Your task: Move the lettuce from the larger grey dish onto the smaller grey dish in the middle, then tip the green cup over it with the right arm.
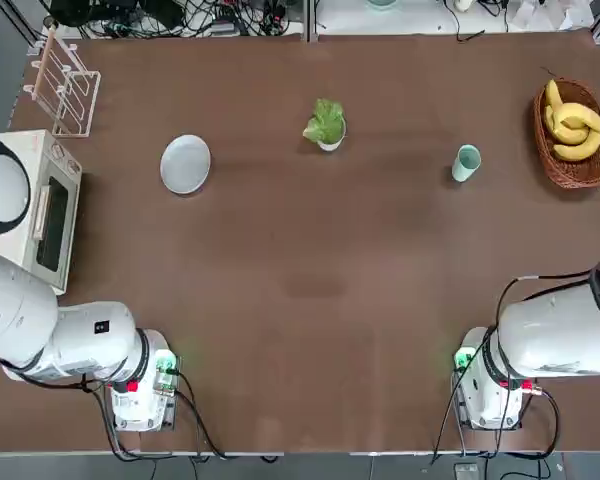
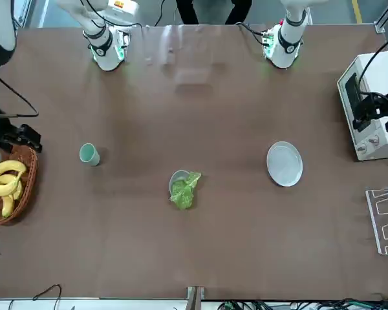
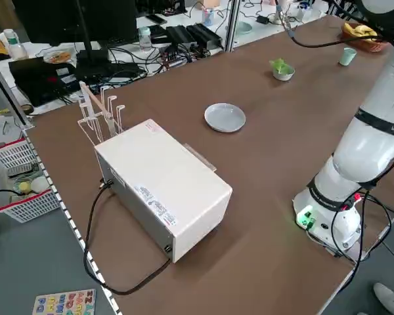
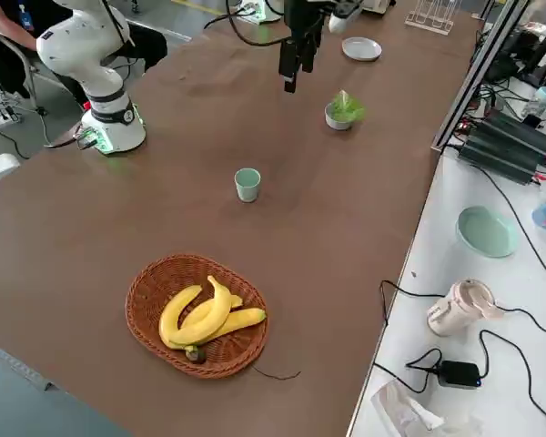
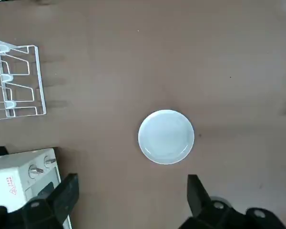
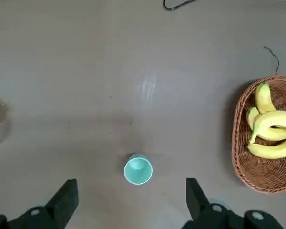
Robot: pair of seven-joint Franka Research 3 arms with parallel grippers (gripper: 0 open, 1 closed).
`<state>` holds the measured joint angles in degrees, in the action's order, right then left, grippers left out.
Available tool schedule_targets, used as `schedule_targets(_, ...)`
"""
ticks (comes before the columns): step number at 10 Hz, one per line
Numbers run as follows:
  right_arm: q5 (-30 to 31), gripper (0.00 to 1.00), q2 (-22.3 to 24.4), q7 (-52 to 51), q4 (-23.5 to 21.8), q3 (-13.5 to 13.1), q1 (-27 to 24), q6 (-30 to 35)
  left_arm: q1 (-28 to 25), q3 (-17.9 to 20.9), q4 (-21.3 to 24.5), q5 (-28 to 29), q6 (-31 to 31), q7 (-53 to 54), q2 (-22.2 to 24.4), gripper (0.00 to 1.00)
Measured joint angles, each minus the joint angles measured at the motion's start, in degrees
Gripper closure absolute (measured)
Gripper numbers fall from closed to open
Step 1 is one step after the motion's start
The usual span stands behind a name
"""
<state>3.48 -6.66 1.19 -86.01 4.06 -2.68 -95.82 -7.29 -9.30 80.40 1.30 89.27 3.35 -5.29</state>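
Note:
The lettuce (image 1: 326, 121) sits in the smaller grey dish (image 1: 331, 144) at the table's middle back. To its left lies the larger grey dish (image 1: 185, 163), bare. The green cup (image 1: 466, 162) stands upright to the right of the lettuce. Both arms are held high. My left gripper (image 5: 131, 200) is open and looks straight down on the larger grey dish (image 5: 166, 137). My right gripper (image 6: 129, 200) is open as well, high above the green cup (image 6: 138, 170), which shows just beyond its fingertips. Neither gripper holds anything.
A wicker basket (image 1: 560, 165) of bananas stands at the right edge. A white oven (image 1: 40, 205) and a clear dish rack (image 1: 65, 85) occupy the left side. The arm bases (image 1: 140, 385) stand at the near edge.

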Motion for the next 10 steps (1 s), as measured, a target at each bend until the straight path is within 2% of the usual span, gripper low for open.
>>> schedule_targets(3, 0.0, 0.0, 2.7, 0.8, -2.4, -0.2, 0.9, 0.1, 0.0, 0.0, 0.0, 0.0, 0.0, 0.0, 0.0, 0.0)
schedule_targets(7, -0.5, 0.0, 3.0, 0.8, -2.4, -0.9, 1.1, -0.1, 0.0, -0.1, 0.0, 0.0, 0.0, 0.0, 0.0, 0.0)
schedule_targets(10, -3.2, 0.0, 3.0, 0.8, -2.4, -1.4, 1.2, -0.6, 0.0, -0.1, 0.0, 0.0, 0.0, 0.0, 0.0, 0.0)
